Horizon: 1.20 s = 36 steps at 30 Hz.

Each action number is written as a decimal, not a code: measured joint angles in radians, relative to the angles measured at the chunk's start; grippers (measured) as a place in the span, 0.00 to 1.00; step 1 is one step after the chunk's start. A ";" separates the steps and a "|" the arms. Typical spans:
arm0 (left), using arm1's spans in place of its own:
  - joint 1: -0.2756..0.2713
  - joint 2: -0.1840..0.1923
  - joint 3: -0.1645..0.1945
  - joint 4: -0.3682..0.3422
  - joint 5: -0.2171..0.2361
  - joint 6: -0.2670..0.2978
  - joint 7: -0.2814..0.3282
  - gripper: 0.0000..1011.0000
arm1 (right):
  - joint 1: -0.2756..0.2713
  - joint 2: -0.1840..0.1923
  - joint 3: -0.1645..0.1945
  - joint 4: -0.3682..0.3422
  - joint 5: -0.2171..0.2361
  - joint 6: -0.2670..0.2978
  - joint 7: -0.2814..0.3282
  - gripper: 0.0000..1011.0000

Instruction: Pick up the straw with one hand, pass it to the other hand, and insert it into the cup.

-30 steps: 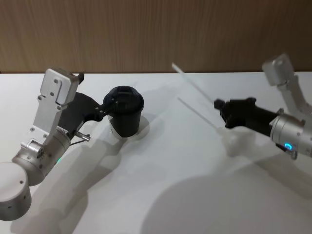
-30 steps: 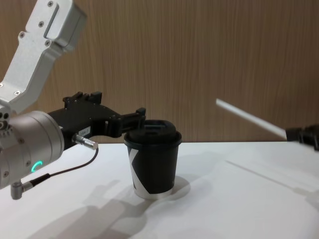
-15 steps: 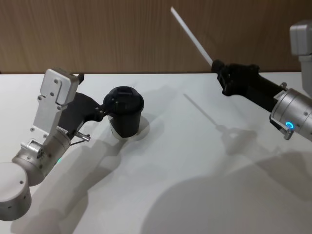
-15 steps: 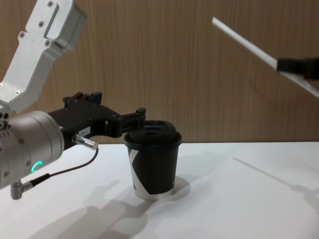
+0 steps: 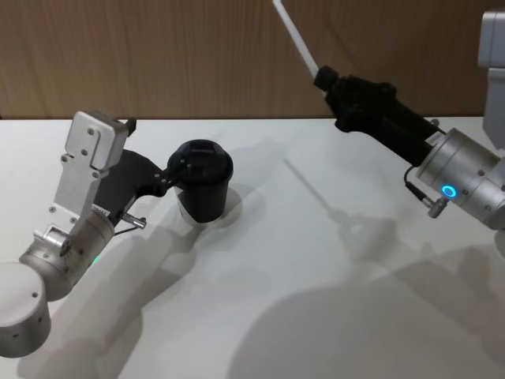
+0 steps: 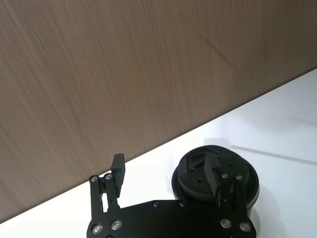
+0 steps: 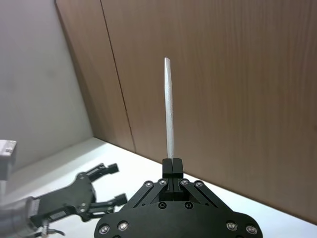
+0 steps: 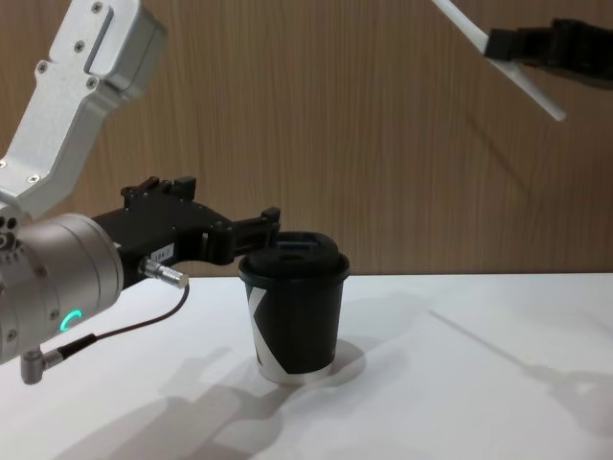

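Straw [image 5: 296,36] raised higher in R gripper [image 5: 322,76]; L gripper [image 6: 164,168] at cup [image 5: 203,193].

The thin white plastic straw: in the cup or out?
Out: the right gripper pinches the thin white plastic straw high up, well apart from the lidded black paper cup.

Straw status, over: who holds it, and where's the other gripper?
Right gripper shut on straw, held high, pointing up. Left gripper open, one finger over the cup lid. Handover not yet done.

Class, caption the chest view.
Right hand holds thin white plastic straw aloft; left hand open beside lidded black paper cup.
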 joint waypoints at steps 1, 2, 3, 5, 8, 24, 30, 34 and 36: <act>0.000 0.000 0.000 0.000 0.000 0.000 0.000 0.99 | 0.000 -0.003 -0.002 -0.002 0.005 0.003 0.000 0.00; 0.000 0.000 0.000 0.000 0.000 0.000 0.000 0.99 | 0.000 -0.008 -0.005 -0.005 0.016 0.010 0.000 0.00; 0.000 0.000 0.000 0.000 0.000 0.000 0.000 0.99 | 0.000 -0.010 -0.006 -0.007 0.020 0.012 0.000 0.00; 0.000 0.000 0.000 0.000 0.000 0.000 0.000 0.99 | -0.001 -0.014 -0.009 -0.009 0.028 0.018 0.001 0.00; 0.000 0.000 0.000 0.000 0.000 0.000 0.000 0.99 | -0.002 -0.019 -0.015 -0.013 0.043 0.028 0.001 0.00; 0.001 -0.001 -0.003 -0.002 -0.001 -0.001 -0.002 0.99 | -0.012 -0.019 -0.045 -0.026 0.069 0.043 0.007 0.00; 0.002 -0.002 -0.014 -0.015 -0.026 -0.013 -0.026 0.99 | -0.014 -0.018 -0.050 -0.028 0.071 0.045 0.008 0.00; 0.001 -0.002 -0.023 -0.026 -0.053 -0.026 -0.056 0.99 | -0.015 -0.017 -0.052 -0.029 0.072 0.045 0.009 0.00; 0.000 -0.001 -0.028 -0.034 -0.070 -0.034 -0.076 0.99 | -0.015 -0.017 -0.052 -0.029 0.073 0.046 0.009 0.00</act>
